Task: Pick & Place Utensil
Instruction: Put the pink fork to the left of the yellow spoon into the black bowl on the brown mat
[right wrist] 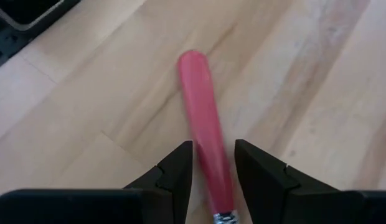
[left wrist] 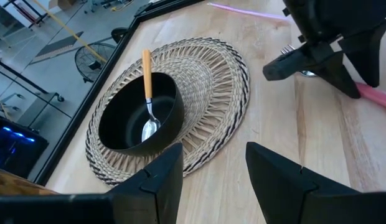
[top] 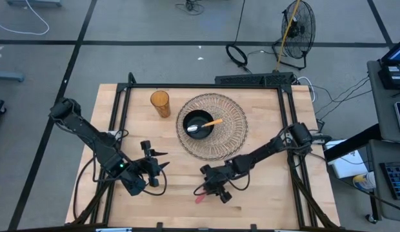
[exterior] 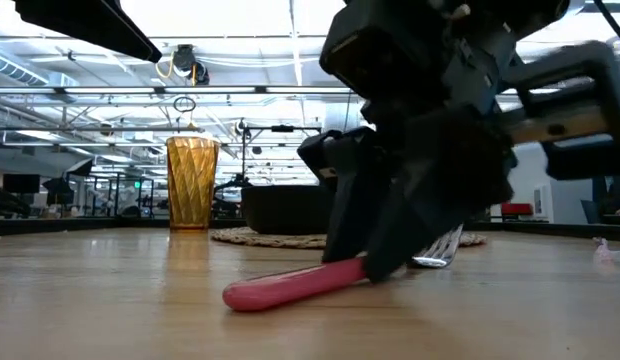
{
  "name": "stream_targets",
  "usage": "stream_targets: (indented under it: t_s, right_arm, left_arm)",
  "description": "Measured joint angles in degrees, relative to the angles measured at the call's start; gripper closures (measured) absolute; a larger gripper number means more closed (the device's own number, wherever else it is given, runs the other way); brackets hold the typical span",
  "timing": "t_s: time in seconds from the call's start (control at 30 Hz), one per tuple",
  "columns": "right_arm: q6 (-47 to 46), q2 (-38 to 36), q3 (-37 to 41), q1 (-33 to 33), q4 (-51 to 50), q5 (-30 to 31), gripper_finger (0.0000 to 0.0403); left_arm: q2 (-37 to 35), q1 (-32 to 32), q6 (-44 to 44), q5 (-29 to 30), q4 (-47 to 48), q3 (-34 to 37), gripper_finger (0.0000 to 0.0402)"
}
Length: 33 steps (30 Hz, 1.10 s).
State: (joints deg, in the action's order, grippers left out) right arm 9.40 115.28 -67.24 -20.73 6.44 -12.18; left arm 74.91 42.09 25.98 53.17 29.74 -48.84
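We see a wooden table over grey floor. Our right gripper straddles the pink fork near the front edge, fingers slightly apart; left gripper waits open nearby.

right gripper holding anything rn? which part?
The right gripper straddles the pink-handled fork's handle near the metal end, as it lies on the table; a firm clamp cannot be told. Left gripper: open, empty.

The right gripper hides the neck of the pink-handled utensil in the low view; the black bowl is partly hidden behind it; finger contact cannot be told.
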Motion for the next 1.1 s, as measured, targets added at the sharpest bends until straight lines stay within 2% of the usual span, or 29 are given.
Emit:
stream_targets:
  t_s: [0.33, 0.67, 0.9, 1.1]
  right_arm:
    - [-3.16, -0.07, -0.07, 1.37, -2.22, 0.17, 0.0292]
    - [-4.47, -0.17, -0.15, 1.46, -6.01, 0.5, 0.0355]
    - [-5.45, -0.17, -0.15, 1.46, -6.5, 0.48, 0.034]
    - [-5.34, -0.17, -0.1, 1.44, -5.57, 0.34, 0.0352]
  left_arm:
    - [0.0, 0.0, 0.5, -0.02, -0.02, 0.0, 0.022]
    - [0.0, 0.0, 0.5, -0.02, 0.0, 0.0, 0.022]
    - [0.0, 0.0, 0.48, -0.02, 0.0, 0.0, 0.022]
    - [0.0, 0.0, 0.46, -0.01, 0.0, 0.0, 0.022]
